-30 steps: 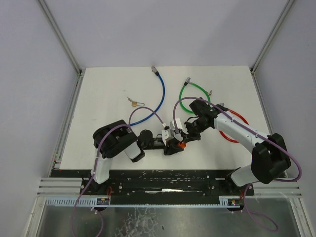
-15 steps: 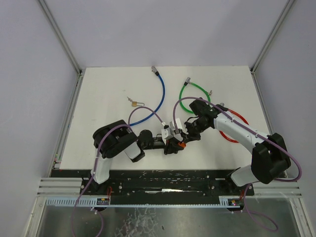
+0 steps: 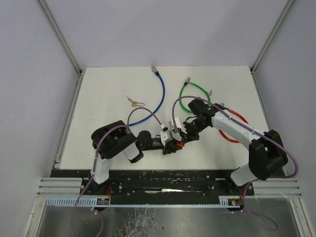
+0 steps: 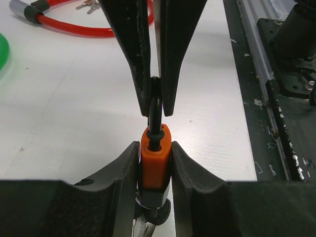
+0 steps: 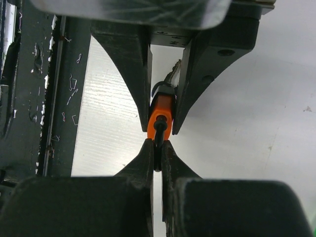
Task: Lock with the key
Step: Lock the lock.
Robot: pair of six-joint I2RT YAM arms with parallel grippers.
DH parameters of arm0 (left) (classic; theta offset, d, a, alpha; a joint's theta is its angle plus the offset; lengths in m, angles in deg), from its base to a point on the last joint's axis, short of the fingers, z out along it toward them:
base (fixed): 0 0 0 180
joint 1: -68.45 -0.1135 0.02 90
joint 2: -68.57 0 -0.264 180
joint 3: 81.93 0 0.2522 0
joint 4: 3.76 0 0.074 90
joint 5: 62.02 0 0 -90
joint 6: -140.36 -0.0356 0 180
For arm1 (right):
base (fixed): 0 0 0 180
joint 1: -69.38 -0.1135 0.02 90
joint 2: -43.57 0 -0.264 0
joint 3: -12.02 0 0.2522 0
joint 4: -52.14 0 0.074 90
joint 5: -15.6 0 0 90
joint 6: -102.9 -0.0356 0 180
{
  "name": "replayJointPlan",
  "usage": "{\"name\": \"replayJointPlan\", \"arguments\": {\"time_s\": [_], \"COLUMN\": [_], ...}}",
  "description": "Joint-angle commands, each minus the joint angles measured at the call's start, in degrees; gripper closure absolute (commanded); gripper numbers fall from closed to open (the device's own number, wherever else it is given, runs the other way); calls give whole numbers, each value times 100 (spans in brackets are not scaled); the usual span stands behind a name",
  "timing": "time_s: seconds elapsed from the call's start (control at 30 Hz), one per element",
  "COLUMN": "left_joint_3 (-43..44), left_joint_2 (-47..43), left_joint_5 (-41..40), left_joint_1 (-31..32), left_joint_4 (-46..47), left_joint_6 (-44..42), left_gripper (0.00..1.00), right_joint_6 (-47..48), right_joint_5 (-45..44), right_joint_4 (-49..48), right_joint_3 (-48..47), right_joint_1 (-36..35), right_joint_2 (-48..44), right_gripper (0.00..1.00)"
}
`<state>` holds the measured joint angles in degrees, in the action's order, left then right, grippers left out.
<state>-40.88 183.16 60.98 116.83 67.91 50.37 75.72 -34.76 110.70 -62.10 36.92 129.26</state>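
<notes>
Orange padlock (image 4: pixel 155 160), clamped — left gripper (image 4: pixel 155 148), right gripper (image 5: pixel 157 150)

light: bright, even | shadows: soft, faint on table (image 3: pixel 113 89) | right wrist view: blurred glare along top edge

The left tool (image 4: pixel 154 146) has closed tighter on the orange padlock (image 4: pixel 155 157), which shifted slightly left.

white table (image 3: pixel 106 89); plain lilac-grey walls (image 3: pixel 163 29); metal corner posts (image 3: pixel 59 34)
</notes>
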Motion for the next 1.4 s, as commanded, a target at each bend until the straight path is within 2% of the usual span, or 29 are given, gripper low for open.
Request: {"name": "replayJointPlan", "arguments": {"time_s": [0.0, 0.3, 0.4, 0.57, 0.7, 0.77, 0.87, 0.93, 1.17, 1.37], "left_joint_3": [-90, -210, -198, -213, -210, -223, -256, -262, -216, -190], "left_joint_2": [-202, -202, -199, -220, -182, -143, -108, -103, -189, -167], "left_joint_5": [-417, -741, -781, -970, -896, -790, -620, -493, -154, -89], "left_joint_1": [22, 28, 27, 27, 25, 26, 28, 25, -32, -82], "left_joint_4": [343, 316, 313, 257, 308, 351, 352, 316, 60, 84], "left_joint_6": [-647, -777, -743, -740, -730, -749, -804, -840, -834, -703], "left_gripper": [100, 100, 100, 100, 100, 100, 100, 100, 100, 100], "right_joint_6": [-75, -217, -612, -1825, -2028, -1941, -1834, -1855, -1630, -633], "right_joint_5": [444, 525, 531, 81, 4, -24, -55, -128, -76, 147], "right_joint_4": [91, 149, -73, -669, -895, -833, -675, -772, -584, -124], "right_joint_3": [-123, -166, -143, -184, -67, -131, -232, -172, -217, -41], "right_joint_1": [-67, -71, -67, -75, -75, -75, -75, -69, 130, 355], "right_joint_2": [176, 161, 320, 431, 420, 433, 251, -56, -488, -746], "right_gripper": [96, 100, 100, 100, 99, 96, 74, 64, 62, 56]}}
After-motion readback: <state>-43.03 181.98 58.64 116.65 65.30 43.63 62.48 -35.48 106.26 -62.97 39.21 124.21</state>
